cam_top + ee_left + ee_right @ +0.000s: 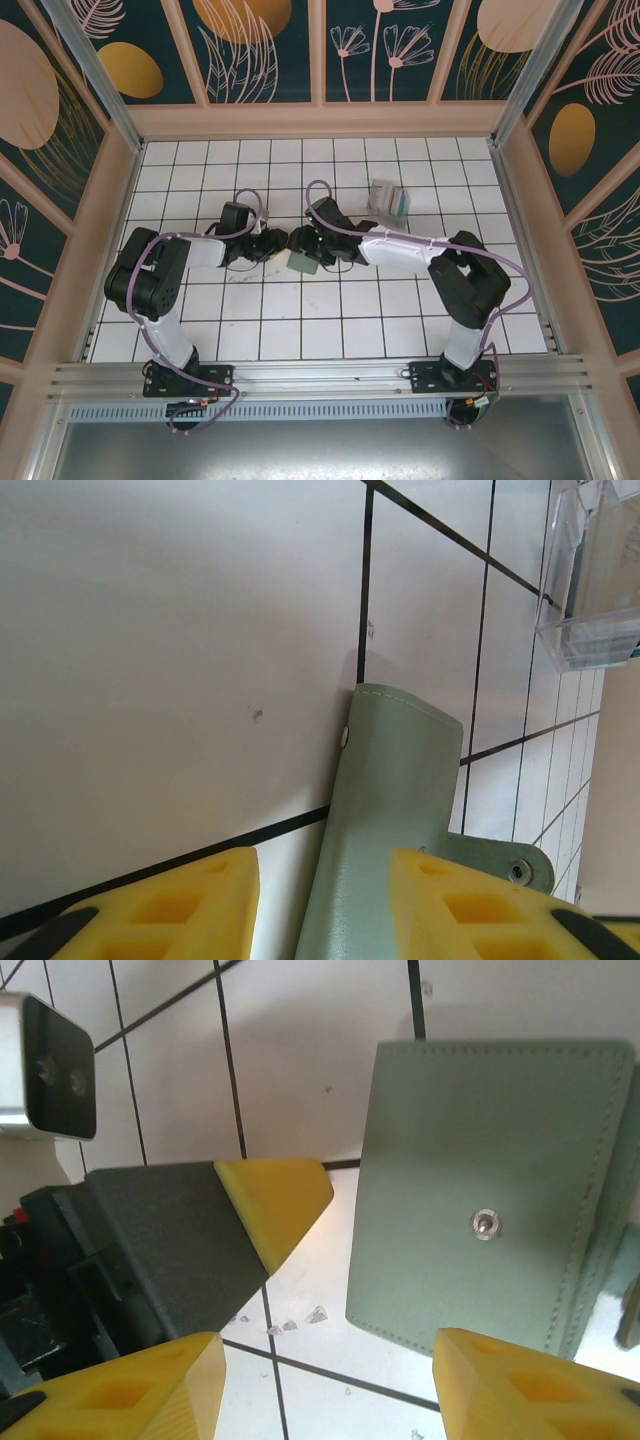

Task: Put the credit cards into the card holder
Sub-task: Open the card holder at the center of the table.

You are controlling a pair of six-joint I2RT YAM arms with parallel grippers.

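Observation:
The sage-green card holder [301, 262] lies on the white tiles mid-table, between the two grippers. In the right wrist view its flap [480, 1190] lies flat, with a metal snap [485, 1225] showing. In the left wrist view an edge of the card holder [395, 780] rises between my yellow fingers. My left gripper [322, 862] is open around it, the pouch close by the right finger [470, 905] and a gap at the left one. My right gripper [328, 1345] is open well above the tiles, beside the pouch's left edge, facing the left gripper's fingertip [275, 1195]. The credit cards are hidden or out of view.
A small clear plastic stand [388, 197] with greyish-teal contents stands behind the right arm; it is also seen as the stand [590, 590] at the upper right of the left wrist view. Tiny white crumbs [290, 1322] lie on the tile. Wooden walls [320, 120] ring the floor.

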